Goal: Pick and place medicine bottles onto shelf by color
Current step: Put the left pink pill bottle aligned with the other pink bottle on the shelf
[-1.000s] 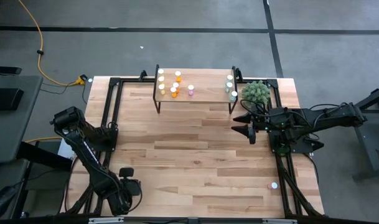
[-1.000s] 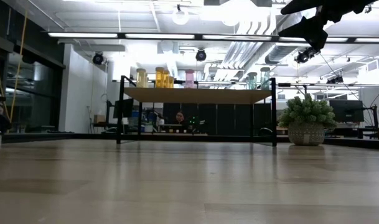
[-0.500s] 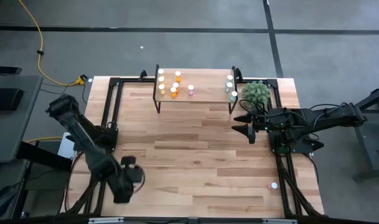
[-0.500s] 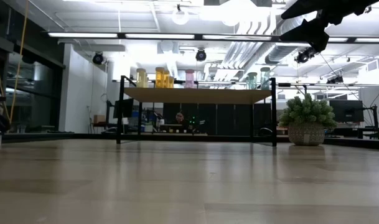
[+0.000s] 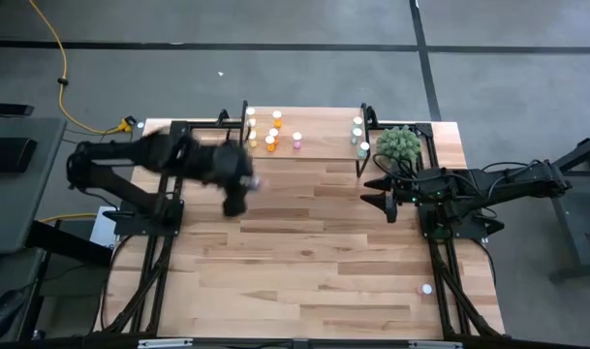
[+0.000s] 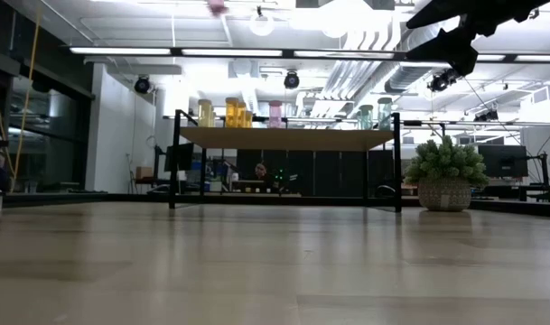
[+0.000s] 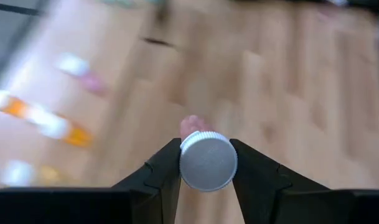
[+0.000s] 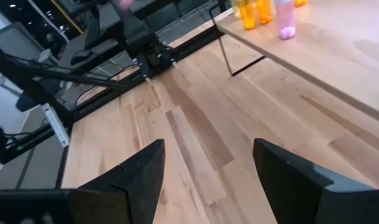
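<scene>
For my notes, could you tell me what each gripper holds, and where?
The left gripper grips a pink bottle by its white cap. The right gripper is empty.

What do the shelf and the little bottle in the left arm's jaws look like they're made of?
The shelf: pale wood top, matte, on thin black legs that look like metal. The bottle in the left gripper: probably plastic, with a white ribbed cap and a pinkish body just showing behind it.

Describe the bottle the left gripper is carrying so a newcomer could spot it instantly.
Start at the shelf at the table's far edge; the left gripper hangs just in front of its left end. Between its fingers is a pink bottle with a white cap, the only bottle held in the air.
</scene>
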Robot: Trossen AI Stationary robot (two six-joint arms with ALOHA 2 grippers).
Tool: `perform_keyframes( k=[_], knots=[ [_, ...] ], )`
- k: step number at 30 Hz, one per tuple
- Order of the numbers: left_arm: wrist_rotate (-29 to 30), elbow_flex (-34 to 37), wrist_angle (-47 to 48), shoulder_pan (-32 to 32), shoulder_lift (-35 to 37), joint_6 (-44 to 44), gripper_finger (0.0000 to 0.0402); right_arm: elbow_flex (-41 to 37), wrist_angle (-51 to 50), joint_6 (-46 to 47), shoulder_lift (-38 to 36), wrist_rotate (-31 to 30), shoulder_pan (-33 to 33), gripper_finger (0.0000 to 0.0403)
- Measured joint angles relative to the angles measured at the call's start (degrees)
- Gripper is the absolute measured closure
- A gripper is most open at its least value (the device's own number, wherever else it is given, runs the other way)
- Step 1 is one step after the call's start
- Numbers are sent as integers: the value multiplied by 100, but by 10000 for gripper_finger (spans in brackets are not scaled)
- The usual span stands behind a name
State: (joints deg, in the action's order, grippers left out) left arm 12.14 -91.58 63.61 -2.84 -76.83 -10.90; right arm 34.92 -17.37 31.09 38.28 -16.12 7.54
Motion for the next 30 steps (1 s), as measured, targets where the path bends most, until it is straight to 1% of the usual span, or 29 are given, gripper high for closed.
perform_keyframes(
  k=[3, 7, 10, 12, 16, 20, 23, 27, 30],
  knots=[
    [53, -658, 3, -808, -452, 376, 284, 0, 18, 2, 0, -95, -1, 167],
    [28, -1514, 92, -1593, -1206, 716, 284, 0, 21, 2, 0, -254, 1, 167],
    [9, -2215, 281, -1983, -1830, 1004, 284, 0, 55, 2, 0, -303, -1, 167],
    [2, -2635, 421, -2189, -2236, 1028, 284, 0, 49, 17, 0, -303, -1, 167],
    [-172, -3260, 542, -2462, -2932, 1196, 284, 0, 49, 206, 0, -360, 1, 167],
    [-207, -3530, 610, -2604, -3396, 1262, 284, 0, 49, 362, 0, -600, -1, 167],
    [-242, -3538, 645, -2700, -3644, 1101, 284, 0, 47, 399, 3, -688, -1, 167],
    [-479, -3538, 816, -2879, -3907, 978, 284, 0, 49, 623, 21, -808, -1, 167],
    [-491, -3538, 852, -2987, -4051, 960, 284, 0, 58, 816, 79, -876, 0, 167]
  ],
)
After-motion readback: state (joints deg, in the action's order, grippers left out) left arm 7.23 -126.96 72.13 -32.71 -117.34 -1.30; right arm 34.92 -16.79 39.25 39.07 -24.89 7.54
